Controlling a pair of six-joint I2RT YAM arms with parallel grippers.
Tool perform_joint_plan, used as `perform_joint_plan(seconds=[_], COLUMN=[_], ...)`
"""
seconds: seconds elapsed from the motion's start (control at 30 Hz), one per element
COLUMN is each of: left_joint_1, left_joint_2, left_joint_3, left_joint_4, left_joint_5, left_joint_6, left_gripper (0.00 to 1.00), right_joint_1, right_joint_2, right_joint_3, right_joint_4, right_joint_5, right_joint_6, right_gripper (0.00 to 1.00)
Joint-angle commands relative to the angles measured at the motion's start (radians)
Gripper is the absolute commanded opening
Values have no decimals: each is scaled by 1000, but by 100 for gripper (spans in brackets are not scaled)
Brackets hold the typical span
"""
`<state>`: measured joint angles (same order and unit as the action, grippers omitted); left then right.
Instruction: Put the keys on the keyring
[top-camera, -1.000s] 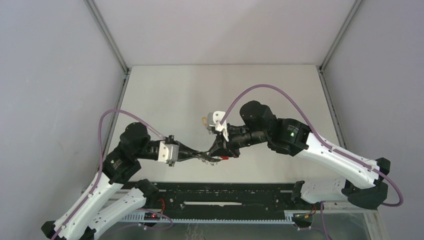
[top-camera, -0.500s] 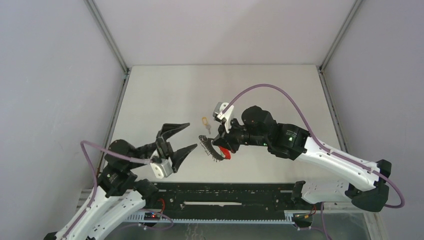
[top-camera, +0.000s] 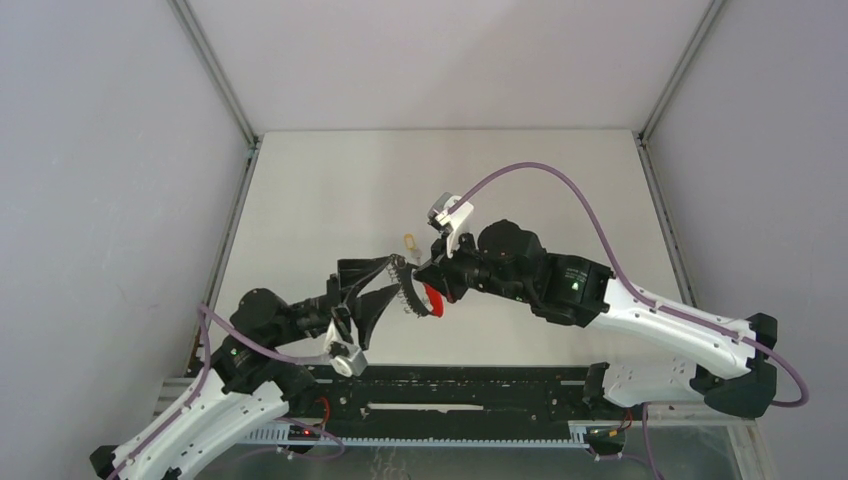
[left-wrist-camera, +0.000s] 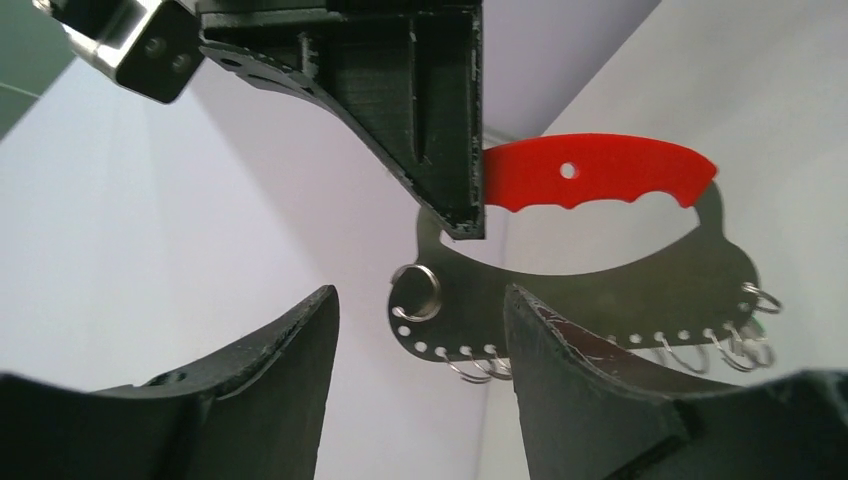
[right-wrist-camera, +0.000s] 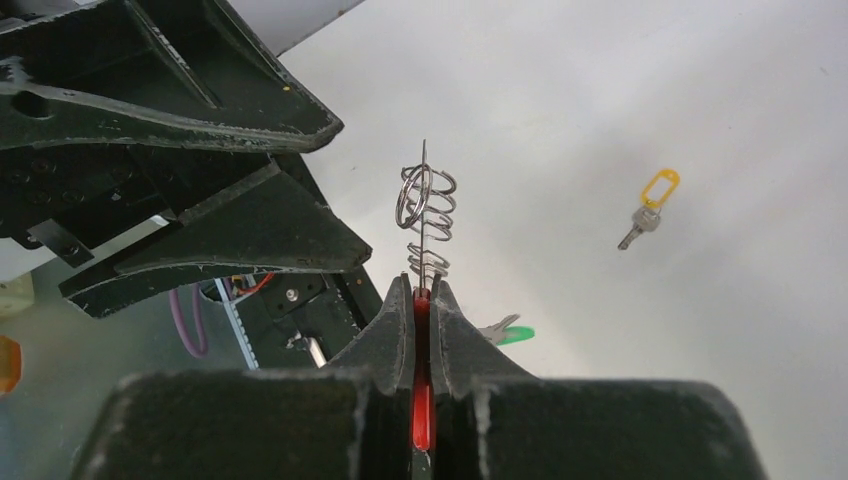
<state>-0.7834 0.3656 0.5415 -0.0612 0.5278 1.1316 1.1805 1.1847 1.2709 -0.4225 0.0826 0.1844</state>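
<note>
Left gripper (top-camera: 388, 275): jaws spread wide, nothing held, tips just beside the wire-loop edge of the keyring (left-wrist-camera: 600, 290); can't tell if they touch. Keyring is held up off the table (top-camera: 330, 190), its red grip (left-wrist-camera: 600, 178) pinched tight in the right gripper (right-wrist-camera: 420, 292). Green-headed key (right-wrist-camera: 505, 333) lies on the table just below that gripper, yellow-tagged key (right-wrist-camera: 650, 205) further out. Neither is on the ring.

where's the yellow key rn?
Top view: yellow key lies on the table near centre, just beyond the keyring held in the right gripper.
</note>
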Motion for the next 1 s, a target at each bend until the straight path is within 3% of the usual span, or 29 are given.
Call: perform_joint_plan(seconds=[0.0,0.23,0.47,0.97], left_joint_1=[-20,-34,-35,-48], left_joint_2=[12,60,116,107], left_joint_3=[-11,24,92,69], left_joint_4=[100,20,-93,1], left_joint_5=[-57,-91,-129,-192], left_joint_6=[54,76,100,109], left_gripper=[64,43,39,23], right_joint_1=[23,34,45,77], right_joint_2=[15,19,12,29], right_joint_3=[12,13,12,26], right_joint_4=[75,80,72,42], right_joint_5=[45,47,47,44], right_joint_6=[53,61,48,39], right_gripper=[0,0,0,0])
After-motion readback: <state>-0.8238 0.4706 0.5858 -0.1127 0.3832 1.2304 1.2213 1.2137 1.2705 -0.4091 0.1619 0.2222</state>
